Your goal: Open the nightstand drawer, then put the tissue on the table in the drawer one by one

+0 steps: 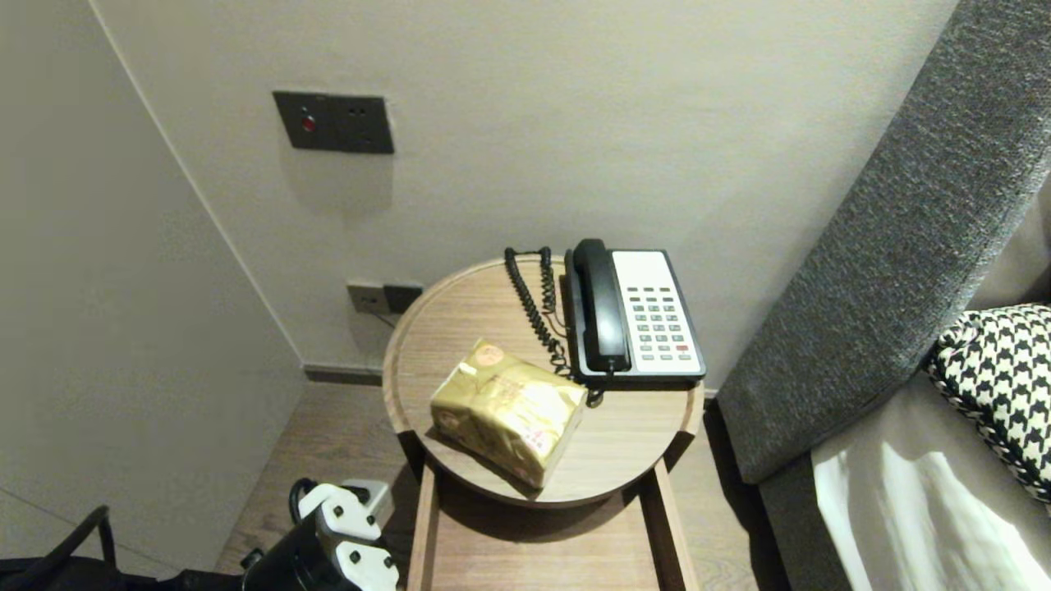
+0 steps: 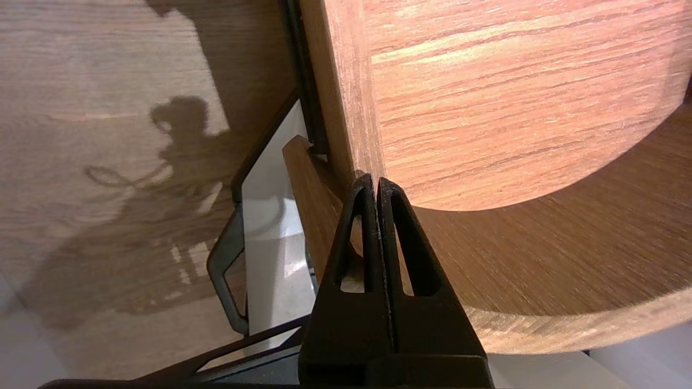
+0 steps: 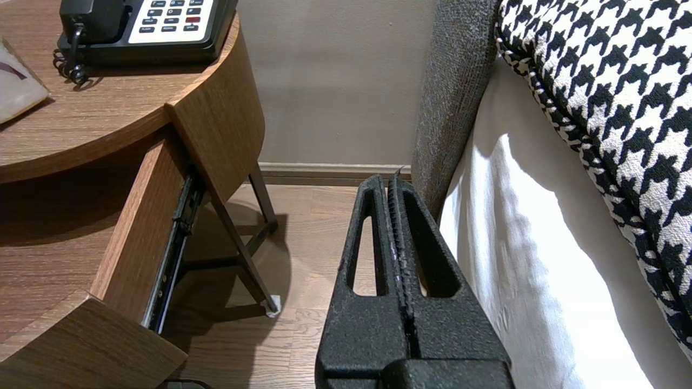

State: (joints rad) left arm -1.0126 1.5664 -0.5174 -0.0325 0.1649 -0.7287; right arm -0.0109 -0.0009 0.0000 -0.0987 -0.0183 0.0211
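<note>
**Shut fingers beside an open wooden drawer**

The left fingers [image 2: 369, 216], black and wedge-shaped, are pressed together with nothing between them. Their tips are just beside the side wall of the pulled-out drawer [image 1: 538, 550]. The drawer is brown grained wood and sits under the round worktop [image 1: 640, 443]. On top lie a glossy gold pack [image 1: 509, 410], its print too small to read, and a black-and-white telephone [image 1: 632, 316] with a coiled cord and illegible grey keys. The right fingers [image 3: 383, 216], also closed and empty, hang beside the white bed [image 3: 513, 259] and a houndstooth cushion [image 3: 605, 97].
</note>
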